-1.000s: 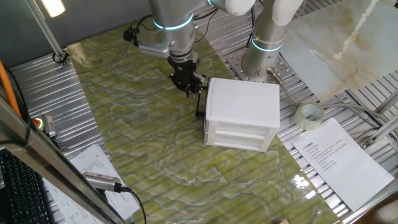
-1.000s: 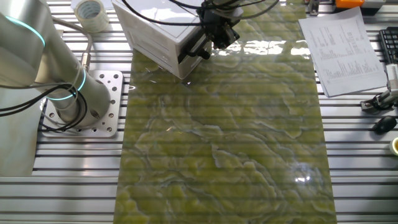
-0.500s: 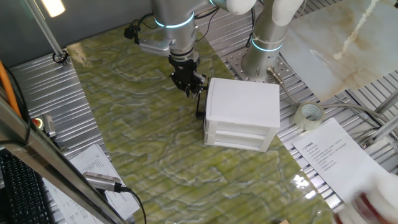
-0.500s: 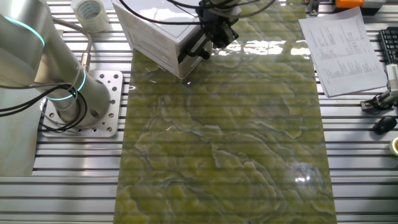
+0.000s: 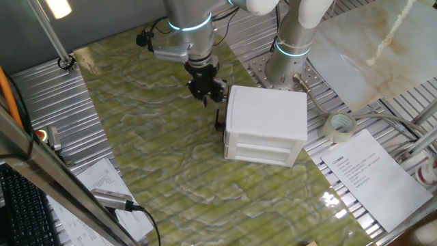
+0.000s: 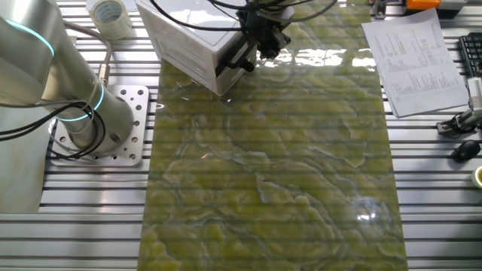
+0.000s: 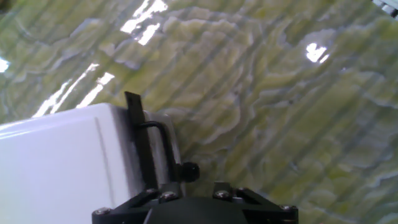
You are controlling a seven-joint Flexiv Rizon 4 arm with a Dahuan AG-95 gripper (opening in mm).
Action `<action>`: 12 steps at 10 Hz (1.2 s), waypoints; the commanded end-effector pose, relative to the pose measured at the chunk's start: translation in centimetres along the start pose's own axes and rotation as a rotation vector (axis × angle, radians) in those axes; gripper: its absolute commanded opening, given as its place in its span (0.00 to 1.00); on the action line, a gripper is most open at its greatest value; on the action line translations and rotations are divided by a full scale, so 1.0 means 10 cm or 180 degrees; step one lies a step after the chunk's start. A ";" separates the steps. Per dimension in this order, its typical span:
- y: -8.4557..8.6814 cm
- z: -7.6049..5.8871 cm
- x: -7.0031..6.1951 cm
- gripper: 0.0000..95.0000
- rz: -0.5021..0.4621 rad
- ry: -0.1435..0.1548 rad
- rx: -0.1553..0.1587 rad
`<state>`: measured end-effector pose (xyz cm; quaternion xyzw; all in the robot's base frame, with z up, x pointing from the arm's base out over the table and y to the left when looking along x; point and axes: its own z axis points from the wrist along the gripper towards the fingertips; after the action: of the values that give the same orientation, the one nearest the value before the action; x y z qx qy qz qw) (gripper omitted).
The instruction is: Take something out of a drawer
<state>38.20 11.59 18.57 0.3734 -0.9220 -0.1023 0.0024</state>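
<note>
The white cabinet (image 5: pixel 266 116) stands on the green mat, and it also shows in the other fixed view (image 6: pixel 188 38) and the hand view (image 7: pixel 56 168). Its drawer is pushed in. The drawer's black bar handle (image 5: pixel 219 121) (image 6: pixel 232 60) (image 7: pixel 138 140) is on the side that faces my gripper. My gripper (image 5: pixel 207 94) (image 6: pixel 261 47) hangs just beside and above that handle, close to the cabinet's corner. In the hand view the gripper's two black fingers show at the bottom edge, with a gap between their tips. No wooden cube is in view.
The arm's base (image 5: pixel 290 65) (image 6: pixel 98 124) stands behind the cabinet. A tape roll (image 5: pixel 340 127) (image 6: pixel 110 13) and a printed sheet (image 5: pixel 369 171) (image 6: pixel 410 53) lie beside the mat. A keyboard (image 5: pixel 20 205) is at the left edge.
My gripper has shifted only slightly beside the handle. A blurred red and white thing at the right edge of one fixed view has moved up and outward.
</note>
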 end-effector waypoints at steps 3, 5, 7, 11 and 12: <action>-0.02 0.02 0.05 0.20 0.0001 0.0019 0.0074; -0.10 0.05 0.05 0.20 0.0000 -0.0005 0.0092; -0.16 0.08 0.04 0.20 0.0002 -0.0011 0.0101; -0.11 0.13 0.09 0.40 -0.0025 -0.0010 0.0110; -0.12 0.14 0.10 0.40 -0.0028 -0.0021 0.0122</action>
<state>38.10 10.27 16.85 0.3768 -0.9224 -0.0846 -0.0100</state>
